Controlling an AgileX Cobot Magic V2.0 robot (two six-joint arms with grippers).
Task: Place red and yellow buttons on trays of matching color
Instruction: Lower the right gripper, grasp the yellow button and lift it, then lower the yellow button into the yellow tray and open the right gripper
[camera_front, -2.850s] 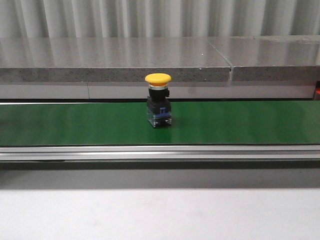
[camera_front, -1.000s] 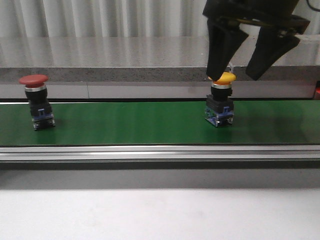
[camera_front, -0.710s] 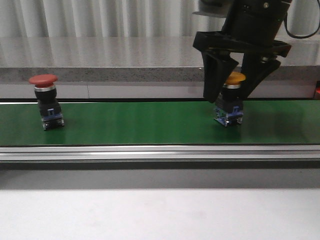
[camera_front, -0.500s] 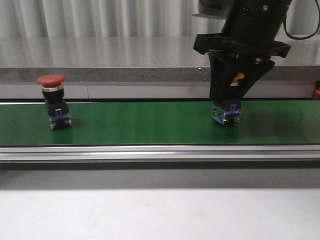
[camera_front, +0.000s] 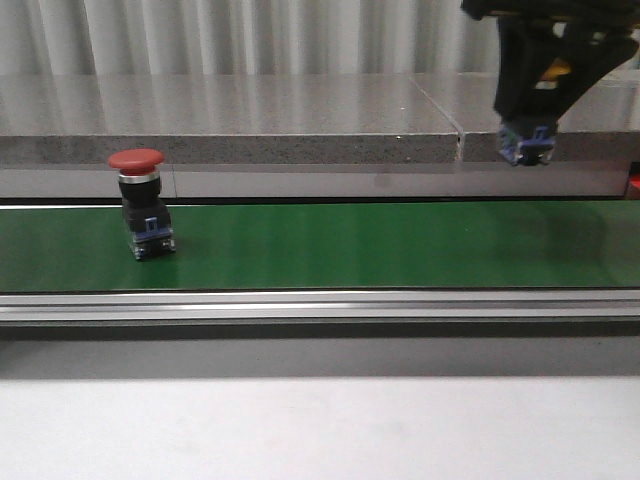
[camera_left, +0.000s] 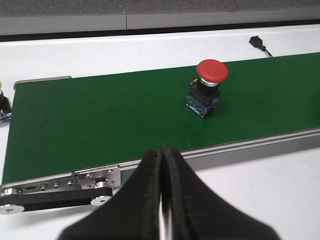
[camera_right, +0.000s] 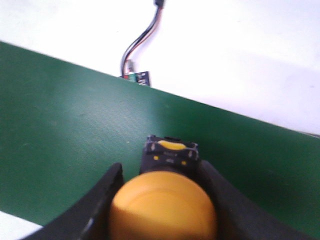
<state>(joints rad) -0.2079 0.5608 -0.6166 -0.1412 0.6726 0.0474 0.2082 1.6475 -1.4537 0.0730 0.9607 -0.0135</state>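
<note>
No writing or brand can be read on either button. The right end effector (camera_front: 530, 110) grips the yellow button (camera_right: 164, 209) between its two black fingers (camera_right: 102, 200), lifted clear above the green conveyor belt (camera_front: 350, 245). The button's long axis runs roughly upright, its domed yellow cap up inside the fingers and its blue-and-clear contact block pointing down at the belt. The red button (camera_front: 142, 204) stands upright on the belt, well apart from that end effector on its left, with a red mushroom cap, black body and blue base. The left end effector (camera_left: 162, 172) is pressed together, holding nothing; the red button sits beyond its tips.
</note>
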